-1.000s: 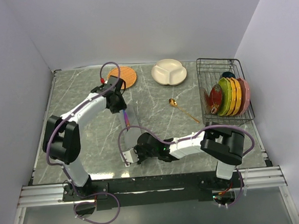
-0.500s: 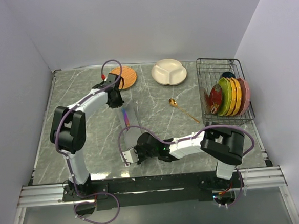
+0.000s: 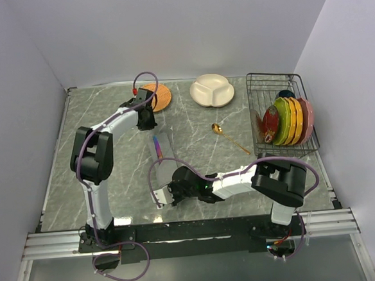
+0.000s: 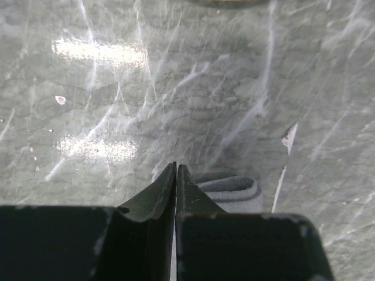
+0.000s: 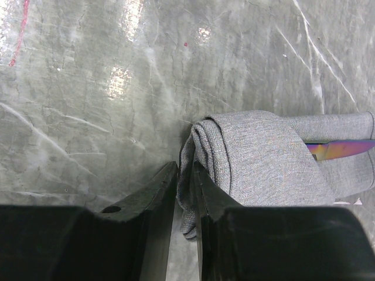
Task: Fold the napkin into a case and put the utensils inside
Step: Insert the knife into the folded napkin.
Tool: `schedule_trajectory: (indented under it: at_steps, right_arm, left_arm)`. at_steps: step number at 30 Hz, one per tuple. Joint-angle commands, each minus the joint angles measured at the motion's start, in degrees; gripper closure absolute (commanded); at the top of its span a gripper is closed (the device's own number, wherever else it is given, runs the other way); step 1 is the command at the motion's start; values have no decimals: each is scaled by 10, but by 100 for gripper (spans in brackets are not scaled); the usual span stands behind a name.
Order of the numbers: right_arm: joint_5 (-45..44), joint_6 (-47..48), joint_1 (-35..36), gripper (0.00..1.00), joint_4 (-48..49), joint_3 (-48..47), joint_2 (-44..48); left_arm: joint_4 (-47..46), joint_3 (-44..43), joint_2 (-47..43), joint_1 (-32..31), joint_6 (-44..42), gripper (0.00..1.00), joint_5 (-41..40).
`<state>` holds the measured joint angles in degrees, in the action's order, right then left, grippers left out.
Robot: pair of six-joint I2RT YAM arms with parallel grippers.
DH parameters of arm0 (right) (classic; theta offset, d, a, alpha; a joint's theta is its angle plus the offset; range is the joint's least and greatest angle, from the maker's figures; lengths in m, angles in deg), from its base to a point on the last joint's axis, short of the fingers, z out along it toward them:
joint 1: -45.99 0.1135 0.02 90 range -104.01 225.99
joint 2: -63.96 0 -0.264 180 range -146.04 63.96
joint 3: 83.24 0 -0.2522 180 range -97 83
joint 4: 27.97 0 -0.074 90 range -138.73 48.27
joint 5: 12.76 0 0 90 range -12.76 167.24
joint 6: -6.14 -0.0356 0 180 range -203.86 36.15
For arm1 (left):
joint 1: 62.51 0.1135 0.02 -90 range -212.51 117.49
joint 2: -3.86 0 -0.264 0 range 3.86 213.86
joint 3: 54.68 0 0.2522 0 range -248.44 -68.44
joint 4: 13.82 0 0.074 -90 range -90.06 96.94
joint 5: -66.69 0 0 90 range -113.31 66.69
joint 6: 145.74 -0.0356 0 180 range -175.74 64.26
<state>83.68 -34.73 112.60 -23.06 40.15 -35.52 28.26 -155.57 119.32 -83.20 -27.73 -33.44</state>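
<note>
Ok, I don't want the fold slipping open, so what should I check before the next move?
1. Right gripper pinching napkin edge: ok.
2. Knife tucked in napkin: ok, one end sticks out.
3. Spoon inside napkin: not ok, it lies on the table, apart from the napkin.
4. Left gripper empty: ok, shut on nothing.
5. Left gripper open for the spoon: not ok.
6. Napkin's opening wide enough for the spoon: cannot tell.
</note>
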Motion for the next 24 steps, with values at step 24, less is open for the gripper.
schedule_trajectory:
  at_steps: [24]
  right_arm:
    - [-12,-6,-7,73,-7,-14,-20]
  left_arm:
    - [6,26,8,1,-4,96,38]
